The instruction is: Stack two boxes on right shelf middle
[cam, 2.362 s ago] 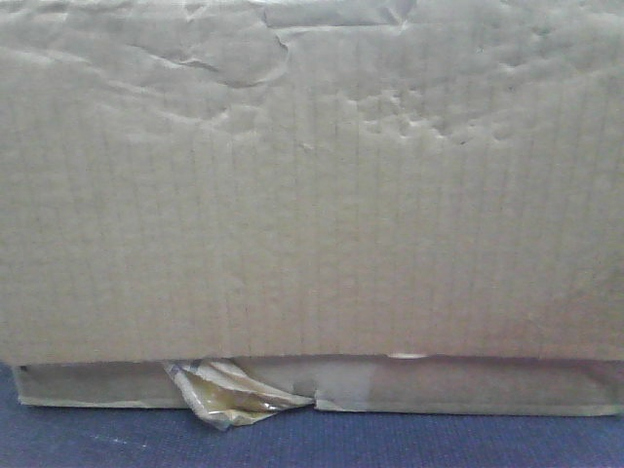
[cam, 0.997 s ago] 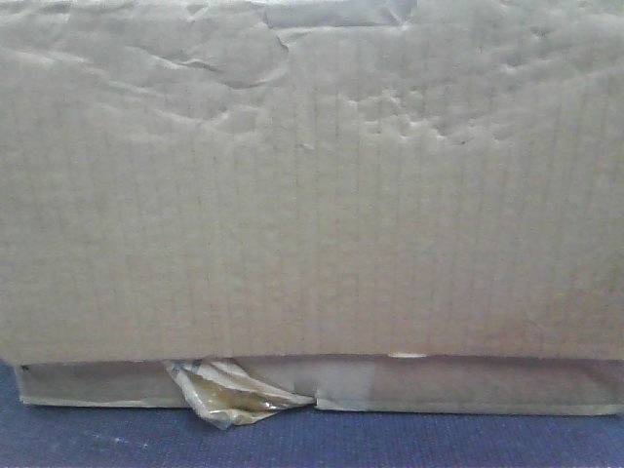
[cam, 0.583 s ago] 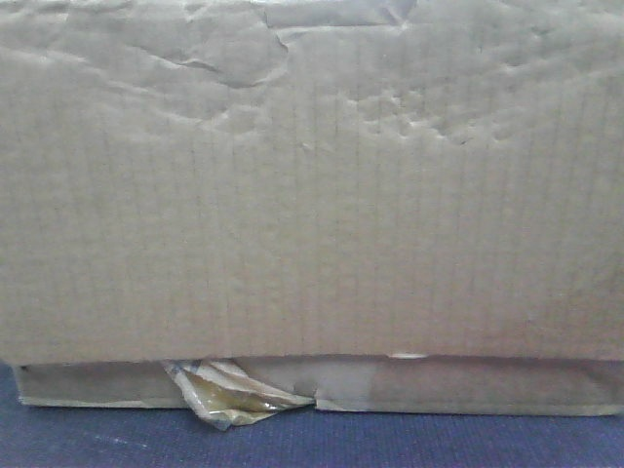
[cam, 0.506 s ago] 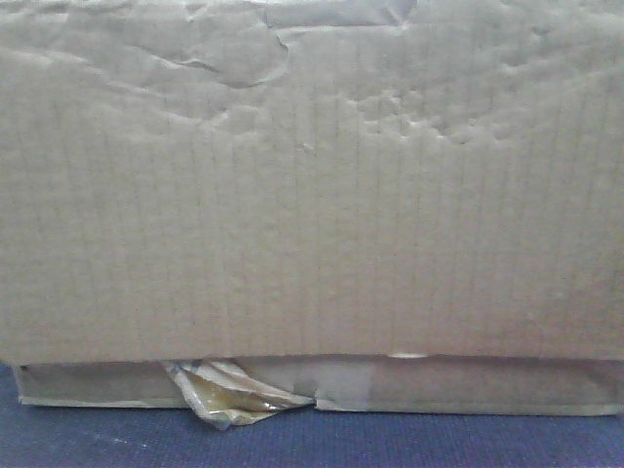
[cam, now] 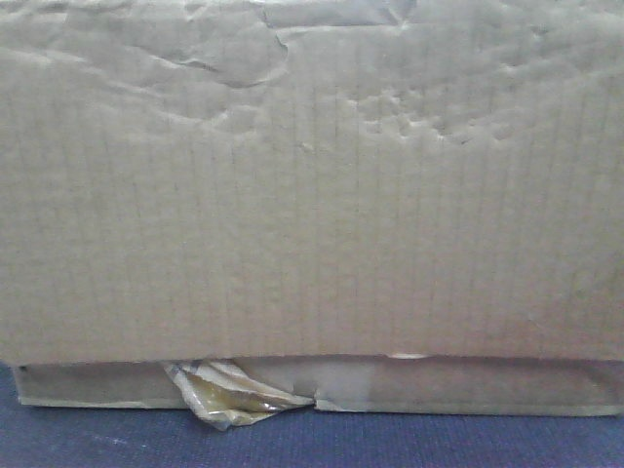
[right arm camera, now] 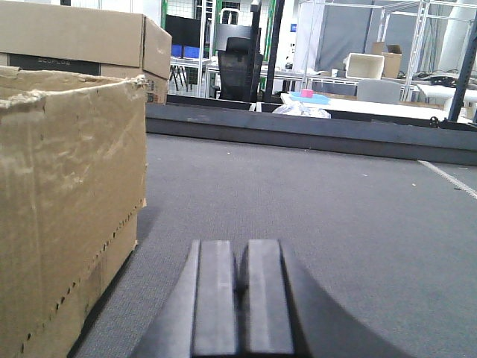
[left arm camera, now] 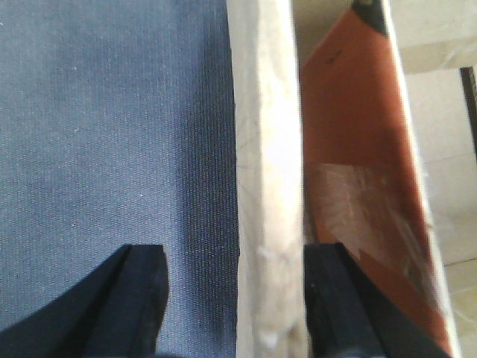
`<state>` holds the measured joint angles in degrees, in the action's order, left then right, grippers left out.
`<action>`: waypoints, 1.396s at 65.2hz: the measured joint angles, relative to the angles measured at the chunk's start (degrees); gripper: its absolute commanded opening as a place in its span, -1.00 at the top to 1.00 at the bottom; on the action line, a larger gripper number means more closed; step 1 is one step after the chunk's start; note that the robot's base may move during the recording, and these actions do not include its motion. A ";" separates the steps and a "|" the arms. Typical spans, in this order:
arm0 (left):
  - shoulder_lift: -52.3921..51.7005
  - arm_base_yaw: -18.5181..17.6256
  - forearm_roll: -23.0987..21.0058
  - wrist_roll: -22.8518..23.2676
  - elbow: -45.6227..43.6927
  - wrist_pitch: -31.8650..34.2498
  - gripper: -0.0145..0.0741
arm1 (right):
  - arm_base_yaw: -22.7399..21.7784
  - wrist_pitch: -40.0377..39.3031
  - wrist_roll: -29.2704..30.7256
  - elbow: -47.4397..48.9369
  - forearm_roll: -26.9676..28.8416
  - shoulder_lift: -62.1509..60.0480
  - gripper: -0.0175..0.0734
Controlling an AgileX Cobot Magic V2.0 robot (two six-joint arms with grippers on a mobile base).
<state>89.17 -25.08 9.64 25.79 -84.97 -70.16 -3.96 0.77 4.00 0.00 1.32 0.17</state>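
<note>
Up close, a dented tan box [cam: 312,195] on the blue-grey surface [cam: 97,444], tuft of yellowish tape [cam: 234,395] at its base, not yet stacked. Astride its top wall edge, left fingers [left arm camera: 237,257] spread wide, one inside, one outside, edge running straight ahead between them. Right fingers [right arm camera: 242,253] pressed together, empty, box to their left. Behind, a second box [right arm camera: 74,33], lettering unreadable.

Box [cam: 312,195]: matt corrugated cardboard, wrinkled. Tape tuft [cam: 232,395]: glossy clear plastic. Surface [left arm camera: 112,127]: blue woven cloth.
</note>
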 measured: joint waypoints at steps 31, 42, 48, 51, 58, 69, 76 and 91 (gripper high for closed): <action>2.19 0.00 -2.56 -0.25 -1.03 0.00 -0.02 | 0.00 0.00 0.00 0.00 0.00 0.00 0.97; 2.19 0.00 -2.31 -0.25 -2.60 0.14 -0.02 | 0.00 0.00 0.00 0.00 0.00 0.00 0.97; 2.19 0.00 -1.59 -0.25 -2.60 0.14 -0.02 | 0.00 0.00 0.00 0.00 0.00 0.00 0.97; 2.19 0.00 -1.30 -0.25 -2.60 0.14 0.00 | 0.00 0.00 0.00 0.00 0.00 0.00 0.97; 2.19 0.00 -0.58 -0.14 -2.60 0.14 0.13 | 0.00 0.00 0.00 0.00 0.00 0.00 0.97; 2.19 0.00 -0.36 0.69 -2.41 0.03 0.27 | 0.00 0.00 0.00 0.00 0.00 0.00 0.97; 2.19 0.00 -0.36 0.77 -2.41 0.03 0.27 | 0.00 -0.37 0.00 0.00 0.00 0.00 0.97; 2.19 0.00 -0.36 0.91 -2.37 0.03 0.27 | 0.00 -0.77 0.00 0.00 0.00 0.00 0.97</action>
<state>91.36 -25.08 9.28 26.69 -87.35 -70.13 -3.96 0.00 4.00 0.00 1.32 0.17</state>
